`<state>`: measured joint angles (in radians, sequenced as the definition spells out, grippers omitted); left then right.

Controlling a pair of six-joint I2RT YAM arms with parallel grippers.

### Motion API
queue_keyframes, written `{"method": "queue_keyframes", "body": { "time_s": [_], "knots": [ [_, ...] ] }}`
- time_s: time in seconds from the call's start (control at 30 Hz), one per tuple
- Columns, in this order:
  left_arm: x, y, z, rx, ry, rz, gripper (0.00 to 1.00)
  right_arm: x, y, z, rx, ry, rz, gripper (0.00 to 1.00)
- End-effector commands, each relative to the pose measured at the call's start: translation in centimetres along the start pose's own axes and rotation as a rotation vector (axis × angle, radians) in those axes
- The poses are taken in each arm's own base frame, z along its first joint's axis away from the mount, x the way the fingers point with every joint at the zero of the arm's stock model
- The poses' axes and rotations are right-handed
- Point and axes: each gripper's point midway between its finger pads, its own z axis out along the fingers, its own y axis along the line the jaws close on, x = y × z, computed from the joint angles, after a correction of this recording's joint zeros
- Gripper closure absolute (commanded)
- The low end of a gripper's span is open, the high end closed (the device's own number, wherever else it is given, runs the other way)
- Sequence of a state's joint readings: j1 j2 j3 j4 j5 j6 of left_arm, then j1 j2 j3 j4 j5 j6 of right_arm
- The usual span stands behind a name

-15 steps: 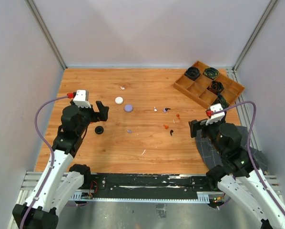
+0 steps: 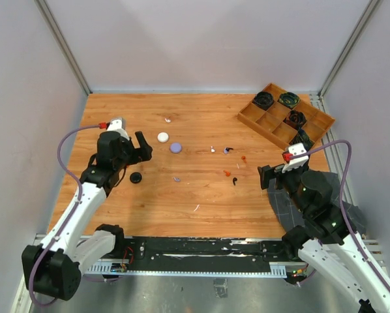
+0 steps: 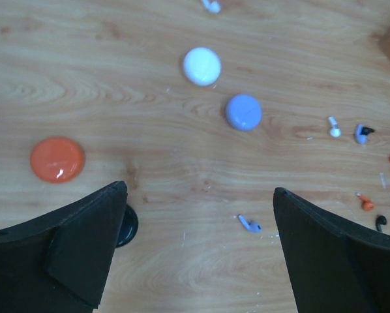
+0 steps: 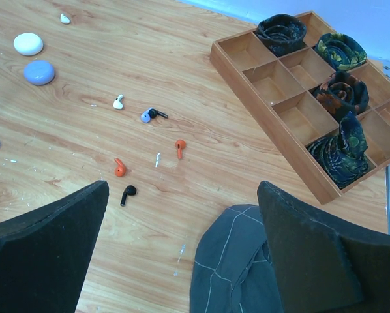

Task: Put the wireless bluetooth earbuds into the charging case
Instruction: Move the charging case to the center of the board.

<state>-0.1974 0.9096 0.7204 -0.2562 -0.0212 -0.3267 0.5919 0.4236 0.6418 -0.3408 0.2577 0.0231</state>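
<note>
Earbuds (image 4: 120, 168) of tiny stemmed coloured plastic lie ahead of left fingers (image 3: 77, 248) and right fingers (image 4: 45, 248), held wide and empty for picking.

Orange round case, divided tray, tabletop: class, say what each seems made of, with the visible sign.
Orange round case: likely glossy plastic, judging by its bright highlights and smooth dome. Divided tray: seemingly wood, matte brown with thin partition walls. Tabletop: wood or wood-look laminate, showing grain lines and a faint sheen; which one is unclear.
</note>
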Motion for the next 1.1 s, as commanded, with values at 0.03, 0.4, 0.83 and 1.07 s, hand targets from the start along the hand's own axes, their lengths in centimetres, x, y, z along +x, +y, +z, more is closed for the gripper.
{"method": "queue_keyframes", "body": {
  "time_s": [0.03, 0.4, 0.83, 1.07],
  "knots": [
    [5.2, 4.4, 1.6, -0.259, 0.194, -0.124, 0.01, -0.3, 0.5, 0.0, -0.023, -0.020, 0.011, 0.01],
    [11.0, 6.8, 3.5, -0.412, 0.363, -0.222, 0.01, -0.9, 1.6, -0.4, -0.072, -0.065, -0.011, 0.01],
    [13.0, 8.2, 4.6, -0.479, 0.409, -0.197, 0.01, -1.0, 1.4, -0.5, -0.064, -0.079, -0.014, 0.01],
    [13.7, 7.7, 5.4, -0.425, 0.481, -0.118, 0.02, -1.1, 1.6, -0.6, -0.067, -0.091, -0.015, 0.01]
  ]
}}
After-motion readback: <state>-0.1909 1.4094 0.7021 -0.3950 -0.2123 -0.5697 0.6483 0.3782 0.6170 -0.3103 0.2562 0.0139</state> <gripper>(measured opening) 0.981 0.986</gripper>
